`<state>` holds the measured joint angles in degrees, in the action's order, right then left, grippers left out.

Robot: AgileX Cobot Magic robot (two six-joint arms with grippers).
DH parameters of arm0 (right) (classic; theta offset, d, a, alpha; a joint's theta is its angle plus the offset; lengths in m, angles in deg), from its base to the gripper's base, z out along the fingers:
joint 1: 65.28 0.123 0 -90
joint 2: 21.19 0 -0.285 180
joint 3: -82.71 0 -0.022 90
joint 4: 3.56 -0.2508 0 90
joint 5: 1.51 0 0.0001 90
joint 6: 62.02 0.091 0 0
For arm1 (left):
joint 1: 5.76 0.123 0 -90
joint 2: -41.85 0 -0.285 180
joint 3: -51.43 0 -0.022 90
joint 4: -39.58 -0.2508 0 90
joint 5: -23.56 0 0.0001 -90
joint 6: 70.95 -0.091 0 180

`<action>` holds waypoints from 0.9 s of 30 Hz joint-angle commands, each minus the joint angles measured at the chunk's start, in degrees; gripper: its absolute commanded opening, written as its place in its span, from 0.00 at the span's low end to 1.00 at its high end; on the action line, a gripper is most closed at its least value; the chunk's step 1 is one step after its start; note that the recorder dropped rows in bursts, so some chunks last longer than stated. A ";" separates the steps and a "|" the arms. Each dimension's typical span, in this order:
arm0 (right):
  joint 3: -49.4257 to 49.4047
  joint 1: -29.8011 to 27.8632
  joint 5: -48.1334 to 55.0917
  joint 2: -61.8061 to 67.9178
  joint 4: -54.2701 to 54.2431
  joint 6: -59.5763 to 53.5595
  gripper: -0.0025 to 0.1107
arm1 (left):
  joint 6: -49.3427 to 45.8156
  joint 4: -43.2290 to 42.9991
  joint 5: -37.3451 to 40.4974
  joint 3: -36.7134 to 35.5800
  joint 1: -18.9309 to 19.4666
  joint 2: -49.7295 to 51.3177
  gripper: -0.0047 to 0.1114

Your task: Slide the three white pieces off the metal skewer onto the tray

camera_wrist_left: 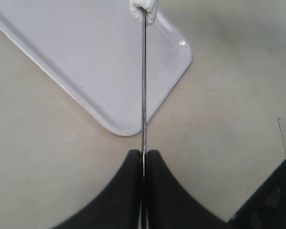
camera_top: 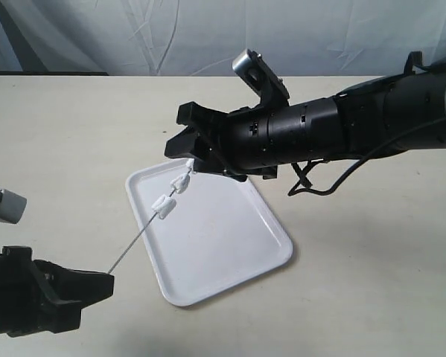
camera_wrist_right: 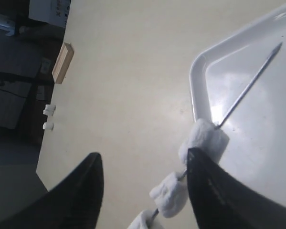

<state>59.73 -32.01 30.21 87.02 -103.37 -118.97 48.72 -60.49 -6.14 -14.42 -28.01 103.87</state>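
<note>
Lower left, our left gripper (camera_top: 108, 282) pinches the skewer (camera_top: 137, 242); three pieces (camera_top: 167, 203) sit threaded over the upper-left corner of the tray (camera_top: 230, 249). Our right gripper (camera_top: 178, 134), wide, should next close on them and pull tipward.

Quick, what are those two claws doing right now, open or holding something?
Left gripper: closed on the metal skewer.
Right gripper: open, holding nothing; one finger sits next to a white piece on the skewer.
</note>
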 commanded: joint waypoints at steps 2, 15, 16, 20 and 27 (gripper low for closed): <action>0.37 0.04 0.62 0.15 2.29 1.12 0.48 | -0.15 0.12 2.86 -0.15 -0.22 -0.53 0.04; 0.37 0.04 -5.74 0.15 2.70 1.92 0.48 | -0.18 0.12 1.57 -0.15 -0.22 -1.51 0.04; 0.37 0.04 -6.00 0.15 2.26 1.92 0.48 | -0.18 0.12 1.47 -0.15 -0.22 -1.65 0.04; 0.37 0.04 -6.04 0.47 0.15 1.92 0.48 | -0.18 0.12 0.14 -0.15 -0.22 -1.63 0.04; 0.37 0.04 -4.03 2.68 -0.13 1.92 0.48 | -0.29 0.12 -0.40 -0.15 -0.22 -1.63 0.04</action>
<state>59.85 -32.01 24.98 88.84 -103.21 -116.76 48.72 -60.49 -6.14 -14.42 -28.01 102.70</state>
